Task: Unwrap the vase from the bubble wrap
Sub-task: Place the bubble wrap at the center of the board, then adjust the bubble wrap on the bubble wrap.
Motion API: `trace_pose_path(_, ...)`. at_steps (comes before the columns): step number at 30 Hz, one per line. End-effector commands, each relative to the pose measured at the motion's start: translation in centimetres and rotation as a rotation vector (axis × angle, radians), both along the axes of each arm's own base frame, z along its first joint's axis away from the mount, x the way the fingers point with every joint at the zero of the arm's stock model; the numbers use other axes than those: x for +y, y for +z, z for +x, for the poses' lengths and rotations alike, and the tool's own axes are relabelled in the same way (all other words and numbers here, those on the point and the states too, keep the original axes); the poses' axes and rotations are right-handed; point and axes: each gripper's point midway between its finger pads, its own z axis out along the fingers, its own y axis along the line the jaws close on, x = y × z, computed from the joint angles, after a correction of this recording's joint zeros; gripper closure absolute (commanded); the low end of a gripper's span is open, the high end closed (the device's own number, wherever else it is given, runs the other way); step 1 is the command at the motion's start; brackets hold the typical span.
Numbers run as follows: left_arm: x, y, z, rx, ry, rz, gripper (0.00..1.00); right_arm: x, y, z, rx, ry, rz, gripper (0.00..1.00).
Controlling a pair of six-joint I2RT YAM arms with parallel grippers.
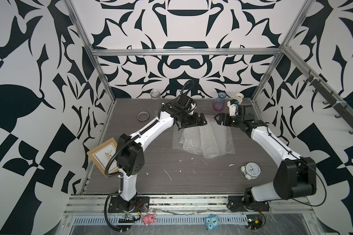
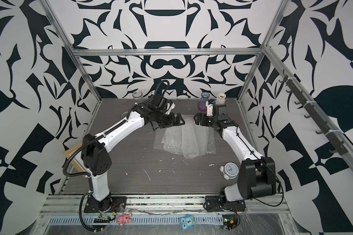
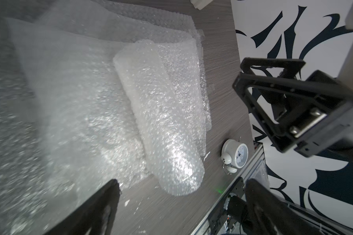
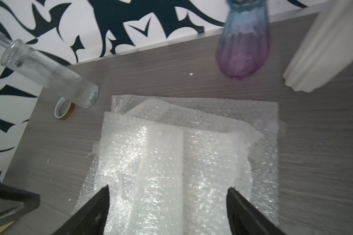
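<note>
Both top views look steeply down from high before the table [image 1: 192, 179], framing nearly the same scene. Each wrist camera faces down, close onto the bubble wrap [image 3: 167, 122], which all views share.

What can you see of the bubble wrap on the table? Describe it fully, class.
The bubble wrap is clear, whitish plastic studded with small air bubbles. Several roughly square sheets lie overlapping on the grey table, mid-table; the top one curls into a loose tube. Whether anything is inside cannot be told. The left gripper and right gripper hang open above it, holding nothing.
</note>
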Motion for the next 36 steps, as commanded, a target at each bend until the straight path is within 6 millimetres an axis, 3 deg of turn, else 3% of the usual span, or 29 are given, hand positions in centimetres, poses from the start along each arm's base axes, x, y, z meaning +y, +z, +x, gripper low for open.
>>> trace_pose_path(1,6.2,-0.8,-1.2,-0.078,-0.003,0.217,0.01,2.0,-0.2,0.1,0.013,0.007,-0.154,0.08)
trace_pose_path(5,9.7,-0.4,-1.4,-0.160,0.033,0.264,0.01,4.2,-1.6,0.5,0.049,-0.004,-0.312,0.07)
trace_pose_path(12,11.7,-0.4,-2.2,-0.241,0.066,0.280,0.01,5.7,-4.1,2.1,0.129,-0.040,-0.598,0.06)
trace_pose_path(24,12.7,0.3,-2.4,-0.269,0.093,0.258,0.01,6.3,-8.4,3.4,0.240,-0.042,-0.915,0.05)
trace_pose_path(36,12.3,0.1,-2.5,-0.256,0.084,0.234,0.01,6.3,-12.3,2.4,0.324,-0.016,-0.895,0.09)
